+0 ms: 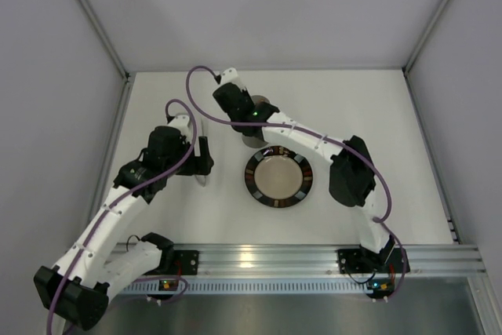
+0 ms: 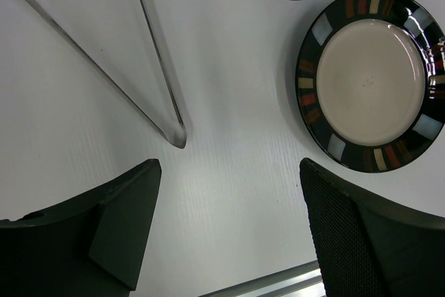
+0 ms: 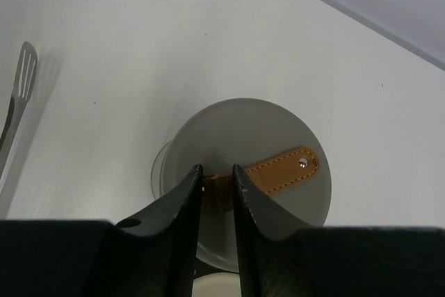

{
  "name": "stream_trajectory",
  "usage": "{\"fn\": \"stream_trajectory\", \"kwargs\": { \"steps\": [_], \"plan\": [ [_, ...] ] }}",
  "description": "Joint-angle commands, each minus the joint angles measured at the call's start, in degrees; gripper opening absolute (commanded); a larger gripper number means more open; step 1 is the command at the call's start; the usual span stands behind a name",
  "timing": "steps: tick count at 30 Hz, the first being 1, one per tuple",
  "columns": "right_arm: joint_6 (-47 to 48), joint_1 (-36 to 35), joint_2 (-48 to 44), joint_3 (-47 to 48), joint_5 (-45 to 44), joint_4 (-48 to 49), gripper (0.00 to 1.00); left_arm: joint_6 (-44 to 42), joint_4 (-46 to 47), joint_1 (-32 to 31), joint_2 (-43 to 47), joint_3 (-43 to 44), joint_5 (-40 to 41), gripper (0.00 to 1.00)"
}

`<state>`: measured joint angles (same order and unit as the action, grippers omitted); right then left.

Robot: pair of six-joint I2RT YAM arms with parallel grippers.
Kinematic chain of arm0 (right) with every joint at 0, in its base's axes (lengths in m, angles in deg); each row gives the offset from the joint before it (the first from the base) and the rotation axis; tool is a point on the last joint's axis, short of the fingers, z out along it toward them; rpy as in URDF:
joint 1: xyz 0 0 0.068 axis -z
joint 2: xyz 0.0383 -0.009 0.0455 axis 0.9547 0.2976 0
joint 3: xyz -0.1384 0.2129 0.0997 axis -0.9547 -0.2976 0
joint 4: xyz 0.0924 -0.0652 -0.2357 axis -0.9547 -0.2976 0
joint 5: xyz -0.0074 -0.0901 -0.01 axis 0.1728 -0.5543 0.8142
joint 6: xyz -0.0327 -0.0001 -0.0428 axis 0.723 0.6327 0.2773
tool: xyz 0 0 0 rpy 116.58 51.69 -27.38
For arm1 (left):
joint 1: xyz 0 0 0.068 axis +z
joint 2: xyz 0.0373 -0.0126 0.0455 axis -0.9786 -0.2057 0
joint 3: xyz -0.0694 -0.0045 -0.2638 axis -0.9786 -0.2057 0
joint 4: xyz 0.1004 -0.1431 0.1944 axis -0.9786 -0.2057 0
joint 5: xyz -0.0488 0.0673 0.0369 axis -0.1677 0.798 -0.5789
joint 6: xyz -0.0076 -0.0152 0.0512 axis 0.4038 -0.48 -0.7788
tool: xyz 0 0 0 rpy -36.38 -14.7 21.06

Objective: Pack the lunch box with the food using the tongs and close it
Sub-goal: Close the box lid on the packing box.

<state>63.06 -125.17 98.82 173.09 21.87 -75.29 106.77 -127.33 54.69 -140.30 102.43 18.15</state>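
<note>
Reaching across the white table (image 1: 376,115), the right arm (image 1: 314,140) hangs over the lunch box (image 1: 267,104), beyond the plate (image 1: 278,176), seen from overhead. Left wrist camera: the left gripper (image 2: 229,172) gapes wide, holding nothing, near the tongs (image 2: 163,95) lying flat. Right wrist camera: the right gripper (image 3: 217,182) stands a slit apart astride the orange tab (image 3: 281,172) of the lid (image 3: 250,130) seated on the box; whether it pinches cannot be told.

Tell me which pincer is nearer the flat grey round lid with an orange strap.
Right. The right pincer is at the lid, fingers astride its strap; the left pincer hangs apart, by the silver metal tongs.
</note>
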Motion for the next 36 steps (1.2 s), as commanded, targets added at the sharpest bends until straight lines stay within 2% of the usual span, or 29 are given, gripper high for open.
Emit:
{"fn": "stream_trajectory", "kwargs": {
  "steps": [1,6,14,21,30,36],
  "plan": [
    [-2.6,-0.69,-3.94,-0.38,-0.31,2.1,0.24,-0.31,1.43,-0.46,-0.2,-0.16,0.23,0.86],
    [-3.04,-0.68,-5.61,-0.3,-1.27,3.68,0.27,-0.31,1.52,-0.64,-0.38,-0.16,0.41,0.86],
    [-3.04,-0.24,-8.25,-0.03,-3.64,4.65,0.27,-0.31,1.43,-0.73,-0.64,-0.16,0.5,0.86],
    [-7.25,1.07,-10.09,-1.61,-6.28,1.23,0.19,-0.22,1.34,-0.99,-0.73,-0.16,0.76,0.86],
    [-15.52,4.15,-12.03,-15.05,-1.28,0.79,0.06,-0.14,1.26,-1.25,-0.9,-0.07,1.03,0.86],
    [-16.75,4.41,-12.73,-17.87,-0.57,1.4,0.05,-0.14,1.08,-1.34,-1.08,-0.07,1.38,0.86]
  ]
}}
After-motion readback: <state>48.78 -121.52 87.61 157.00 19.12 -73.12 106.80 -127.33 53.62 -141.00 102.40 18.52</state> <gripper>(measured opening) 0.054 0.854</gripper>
